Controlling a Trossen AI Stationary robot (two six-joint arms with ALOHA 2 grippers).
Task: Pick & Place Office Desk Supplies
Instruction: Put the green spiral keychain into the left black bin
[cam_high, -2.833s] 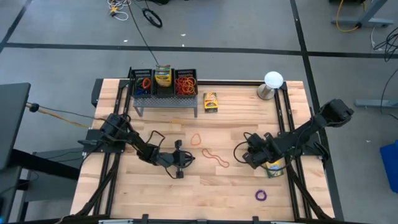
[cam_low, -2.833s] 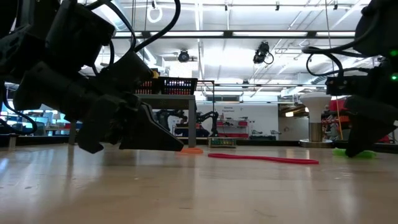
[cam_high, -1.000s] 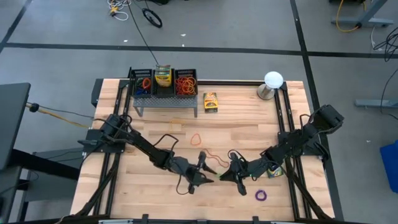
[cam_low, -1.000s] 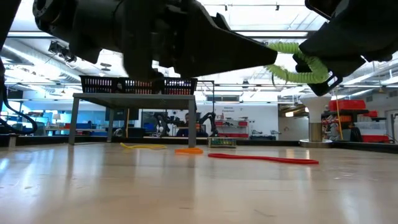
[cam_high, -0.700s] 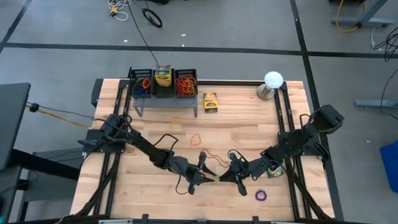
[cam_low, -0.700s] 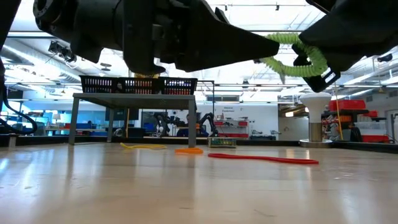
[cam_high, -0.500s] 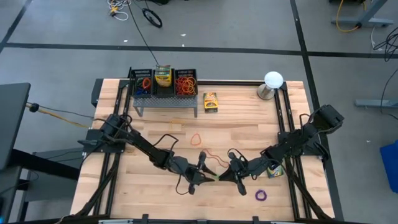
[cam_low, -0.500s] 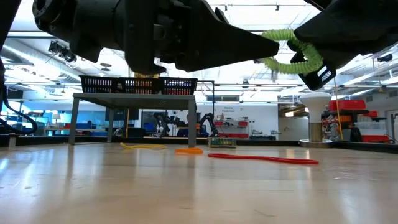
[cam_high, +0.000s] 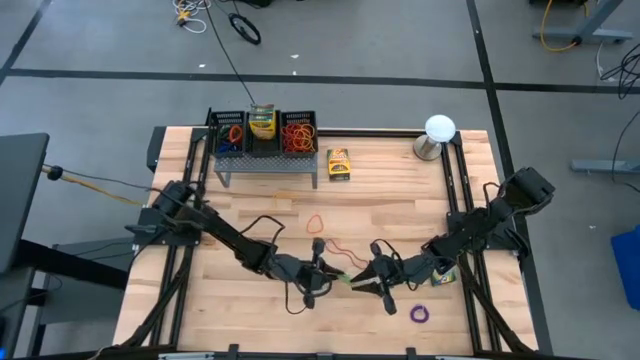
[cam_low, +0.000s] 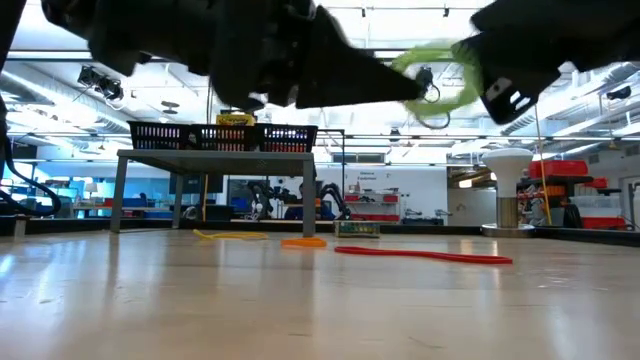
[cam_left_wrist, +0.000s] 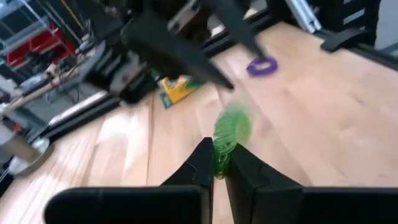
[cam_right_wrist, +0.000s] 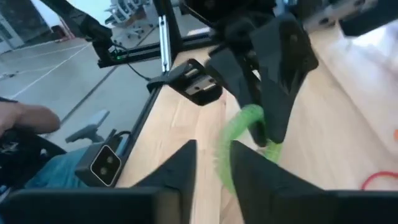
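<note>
The left gripper (cam_left_wrist: 219, 163) pinches a green rubber band (cam_left_wrist: 230, 129) above the table's (cam_high: 400, 190) near middle; the right gripper (cam_right_wrist: 214, 155) stands parted around it, seemingly letting go; light, soft and stretchy, it is best nipped on one strand.

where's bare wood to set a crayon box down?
Free: the table's front left corner, and the patch between the loose crayon box and white ball. Crowded: centre, where both grippers meet over the red bands; purple band front right.
</note>
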